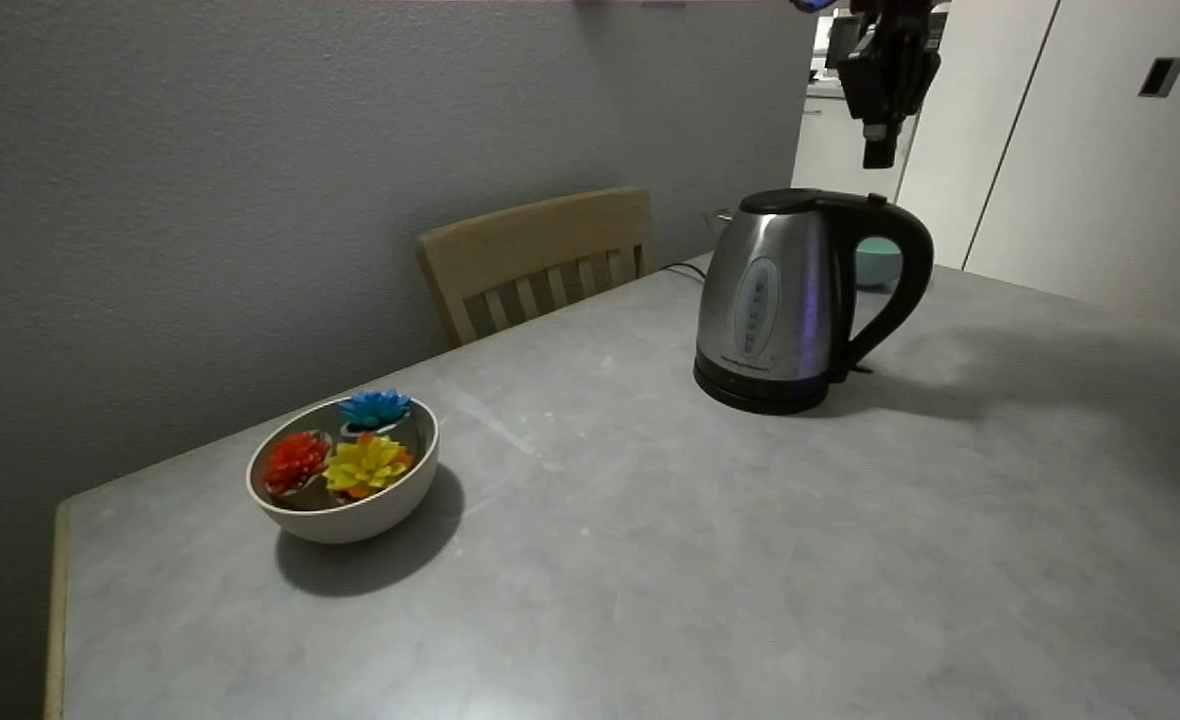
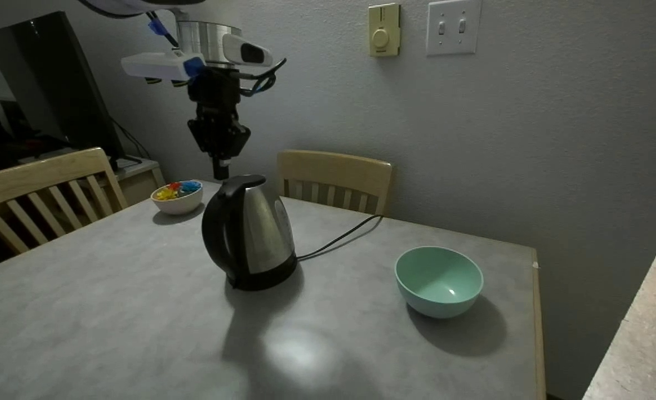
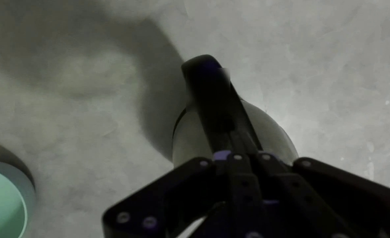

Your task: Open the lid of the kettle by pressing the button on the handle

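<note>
The steel kettle [image 1: 765, 310] stands upright on the table in both exterior views [image 2: 267, 233]; part of its body shows in the wrist view [image 3: 271, 129]. Its black lid [image 1: 778, 201] lies flat and closed on top; in the wrist view my gripper hides it. The black handle [image 1: 916, 265] shows in all views [image 2: 215, 228] [image 3: 208, 82]. The button [image 1: 877, 199] is a small bump on top of the handle. My gripper [image 1: 880, 152] points down above the handle and button, apart from them, with its fingers together [image 3: 239, 137] and nothing visible between them.
A white bowl [image 1: 390, 510] with colourful flowers stands on the table, farther off in an exterior view [image 2: 178, 208]. A green bowl [image 2: 439, 303] stands on the kettle's other side. The kettle's cord [image 2: 339, 239] runs to the table edge by a wooden chair [image 2: 336, 172].
</note>
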`<control>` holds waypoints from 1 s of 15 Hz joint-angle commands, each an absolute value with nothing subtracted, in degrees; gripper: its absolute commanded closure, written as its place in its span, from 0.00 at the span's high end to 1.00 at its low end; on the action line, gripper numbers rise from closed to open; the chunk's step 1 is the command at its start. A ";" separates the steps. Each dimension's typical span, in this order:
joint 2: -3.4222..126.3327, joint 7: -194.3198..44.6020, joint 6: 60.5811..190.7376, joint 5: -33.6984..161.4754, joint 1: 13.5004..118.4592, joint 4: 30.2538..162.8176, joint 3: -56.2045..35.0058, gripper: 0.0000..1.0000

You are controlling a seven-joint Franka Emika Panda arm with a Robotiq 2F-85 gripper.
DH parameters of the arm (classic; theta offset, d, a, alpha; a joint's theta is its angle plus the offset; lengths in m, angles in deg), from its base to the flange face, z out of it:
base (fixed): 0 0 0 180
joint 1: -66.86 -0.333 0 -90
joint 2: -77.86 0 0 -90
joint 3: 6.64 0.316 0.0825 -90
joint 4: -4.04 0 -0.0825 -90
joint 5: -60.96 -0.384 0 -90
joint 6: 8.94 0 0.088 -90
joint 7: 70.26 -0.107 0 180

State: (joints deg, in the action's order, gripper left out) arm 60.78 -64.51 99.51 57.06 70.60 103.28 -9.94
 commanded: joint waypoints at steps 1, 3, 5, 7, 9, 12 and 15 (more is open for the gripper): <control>59.70 -62.42 101.48 56.62 71.71 103.01 -9.65 0.00; 59.14 -62.71 100.11 56.27 71.87 103.02 -9.60 0.00; 59.05 -62.87 99.83 55.90 71.97 103.28 -9.51 0.00; 59.03 -62.42 99.62 55.24 72.11 103.36 -9.34 0.00; 58.19 -62.73 98.54 54.74 72.15 102.92 -9.35 0.00; 56.25 -63.11 94.42 54.31 72.21 101.27 -9.39 0.00; 53.27 -62.96 88.97 53.83 72.35 98.38 -9.29 0.00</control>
State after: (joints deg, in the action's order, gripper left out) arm 57.88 -64.08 94.26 55.11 71.13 101.96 -9.95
